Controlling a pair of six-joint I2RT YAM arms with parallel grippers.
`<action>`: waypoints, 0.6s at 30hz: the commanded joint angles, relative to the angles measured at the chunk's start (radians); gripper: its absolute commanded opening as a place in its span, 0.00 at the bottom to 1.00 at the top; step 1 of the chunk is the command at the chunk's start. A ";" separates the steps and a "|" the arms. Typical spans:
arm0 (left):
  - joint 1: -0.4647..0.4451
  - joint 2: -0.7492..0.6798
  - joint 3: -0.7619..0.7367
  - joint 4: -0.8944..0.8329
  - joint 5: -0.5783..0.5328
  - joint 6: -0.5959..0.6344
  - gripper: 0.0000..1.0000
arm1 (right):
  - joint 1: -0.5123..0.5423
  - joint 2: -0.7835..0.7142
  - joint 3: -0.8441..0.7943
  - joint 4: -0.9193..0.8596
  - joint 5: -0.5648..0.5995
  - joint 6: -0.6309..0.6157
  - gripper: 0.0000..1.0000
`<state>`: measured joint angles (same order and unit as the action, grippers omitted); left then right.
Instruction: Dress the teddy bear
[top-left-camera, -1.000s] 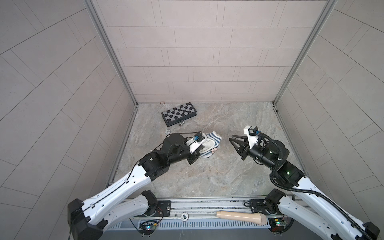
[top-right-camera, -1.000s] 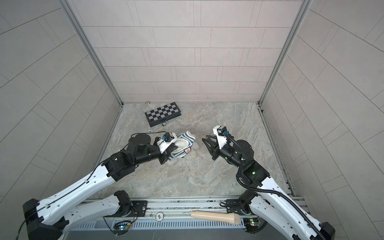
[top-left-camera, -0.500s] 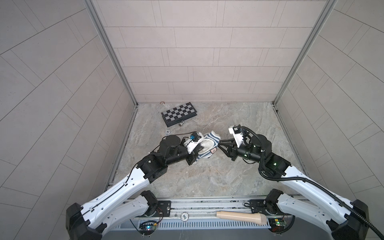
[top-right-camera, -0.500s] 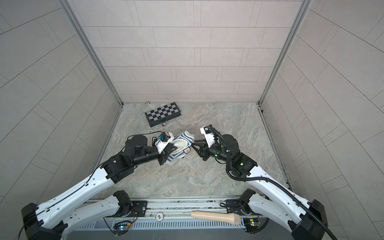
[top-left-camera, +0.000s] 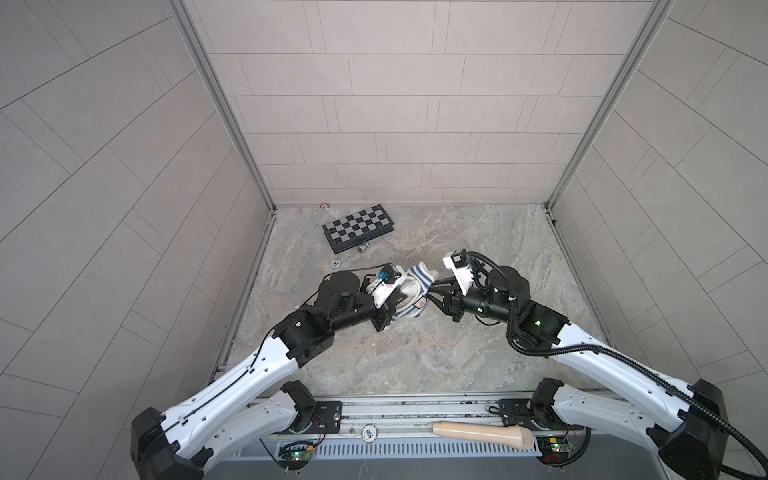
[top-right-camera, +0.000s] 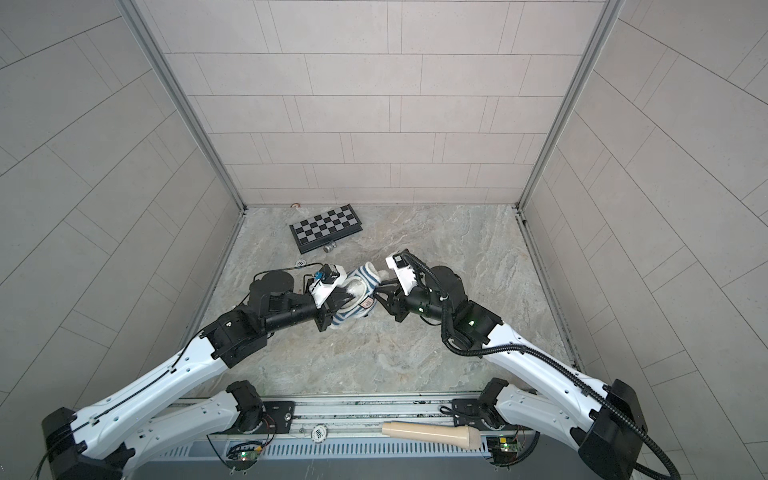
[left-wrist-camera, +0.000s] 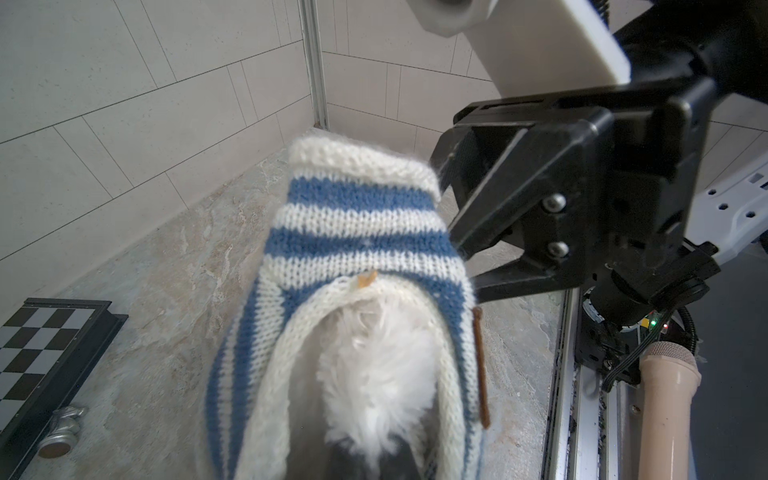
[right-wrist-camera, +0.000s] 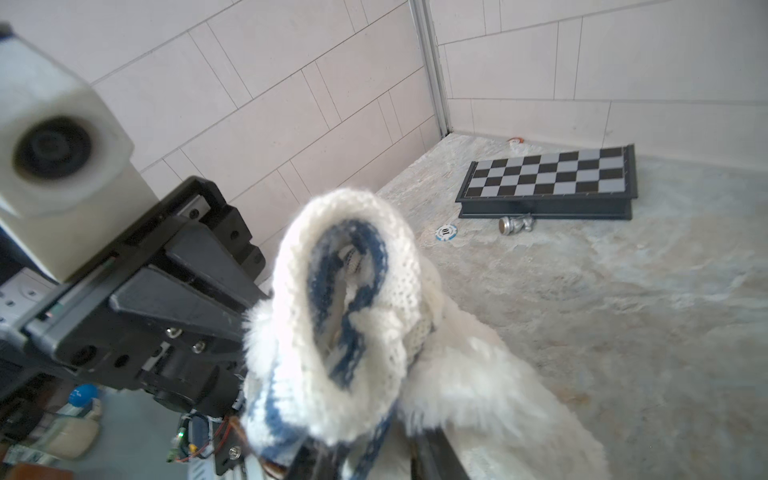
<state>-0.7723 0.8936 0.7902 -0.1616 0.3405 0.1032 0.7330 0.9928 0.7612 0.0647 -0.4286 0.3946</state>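
— Right arm has swung in from three o'clock. A second ago our right tool (top-left-camera: 432, 292) hung well apart from the fluffy white plush teddy bear (left-wrist-camera: 374, 365). Now its tips touch the blue-and-white striped knitted shirt (left-wrist-camera: 357, 224).
— Then we judge the shirt can be tugged further over the bear. Is that tool clamped?
— Its jaws stand narrowly apart with knit between them. Whether they pinch, we cannot tell. Our left tool (top-left-camera: 394, 304) is clenched on the bear's fur inside the shirt.
— And the bear?
— Mid-way on the marbled grey bench (top-left-camera: 415, 357), between both tools, with the folded black-and-grey chessboard (top-left-camera: 358, 227) at eleven o'clock.
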 joint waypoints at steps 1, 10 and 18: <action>0.001 -0.019 -0.012 0.048 0.020 -0.013 0.00 | 0.006 -0.019 0.014 0.016 0.025 -0.007 0.21; 0.001 -0.040 -0.026 0.054 0.000 -0.008 0.00 | 0.006 -0.045 0.011 -0.056 0.106 -0.031 0.00; -0.001 -0.067 -0.037 0.052 0.009 -0.006 0.00 | -0.008 -0.050 0.010 -0.109 0.243 -0.019 0.00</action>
<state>-0.7727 0.8612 0.7597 -0.1326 0.3370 0.1013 0.7460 0.9535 0.7612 0.0105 -0.3206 0.3676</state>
